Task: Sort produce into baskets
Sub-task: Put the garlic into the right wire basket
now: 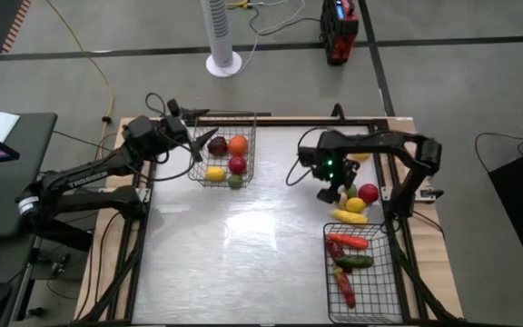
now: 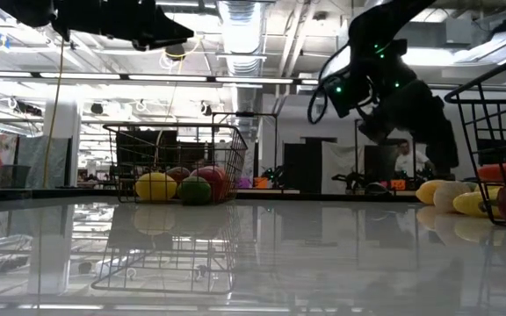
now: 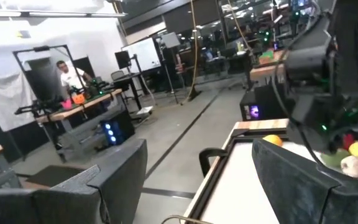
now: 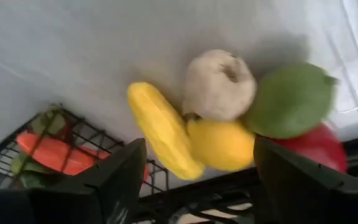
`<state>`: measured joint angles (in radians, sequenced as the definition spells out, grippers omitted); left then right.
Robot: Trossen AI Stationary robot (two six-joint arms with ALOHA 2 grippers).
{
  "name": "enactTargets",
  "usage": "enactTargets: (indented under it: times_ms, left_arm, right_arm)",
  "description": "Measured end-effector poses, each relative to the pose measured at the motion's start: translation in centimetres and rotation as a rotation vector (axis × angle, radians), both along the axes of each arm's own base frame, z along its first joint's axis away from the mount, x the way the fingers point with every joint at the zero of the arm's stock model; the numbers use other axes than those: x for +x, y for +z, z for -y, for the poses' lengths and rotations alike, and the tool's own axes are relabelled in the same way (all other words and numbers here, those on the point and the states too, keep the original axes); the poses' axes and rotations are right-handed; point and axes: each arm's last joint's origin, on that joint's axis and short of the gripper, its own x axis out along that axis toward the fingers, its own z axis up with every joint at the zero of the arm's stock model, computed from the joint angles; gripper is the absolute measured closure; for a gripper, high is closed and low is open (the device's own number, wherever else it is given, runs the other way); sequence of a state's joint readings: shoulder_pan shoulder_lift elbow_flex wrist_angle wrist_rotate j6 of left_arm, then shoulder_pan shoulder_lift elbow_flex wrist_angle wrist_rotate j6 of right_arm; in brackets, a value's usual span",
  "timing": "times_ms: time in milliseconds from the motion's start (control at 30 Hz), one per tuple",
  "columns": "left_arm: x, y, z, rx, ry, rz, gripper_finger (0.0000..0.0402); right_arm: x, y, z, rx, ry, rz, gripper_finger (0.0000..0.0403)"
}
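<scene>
A wire basket (image 1: 223, 150) at the far left holds round pieces: maroon, orange, yellow, red and green. My left gripper (image 1: 196, 134) hovers open and empty above its left rim; it also shows in its own wrist view (image 3: 197, 180). A darker wire basket (image 1: 361, 272) at the near right holds long pieces: orange, green and red. Between it and my right gripper, a loose pile lies on the table: a long yellow piece (image 4: 163, 130), a whitish round one (image 4: 219, 84), a yellow one (image 4: 222, 144), a green one (image 4: 291, 99) and a red one (image 4: 312, 146). My right gripper (image 4: 197, 180) is open above the pile, touching nothing.
Another yellow piece (image 1: 360, 156) lies at the far right, behind my right arm. The table's middle (image 1: 243, 236) is bare and shiny. A person (image 3: 67, 74) stands in the room beyond the table.
</scene>
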<state>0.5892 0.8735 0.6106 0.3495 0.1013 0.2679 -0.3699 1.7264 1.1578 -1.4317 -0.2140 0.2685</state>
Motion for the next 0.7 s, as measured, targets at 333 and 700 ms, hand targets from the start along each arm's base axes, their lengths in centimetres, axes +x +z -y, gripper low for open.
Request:
enactTargets:
  times_ms: [333,700]
  left_arm:
    - [-0.1,-0.2,0.1,-0.047,-0.013,-0.005,0.0123]
    - [-1.2,0.2,0.9,-0.062,0.003,-0.014,0.0123]
  right_arm:
    - [1.6,-2.8,-0.5,-0.007,-0.009,-0.056,0.0081]
    - [1.3,-4.9,0.6,-0.077,0.009,-0.136,0.0087]
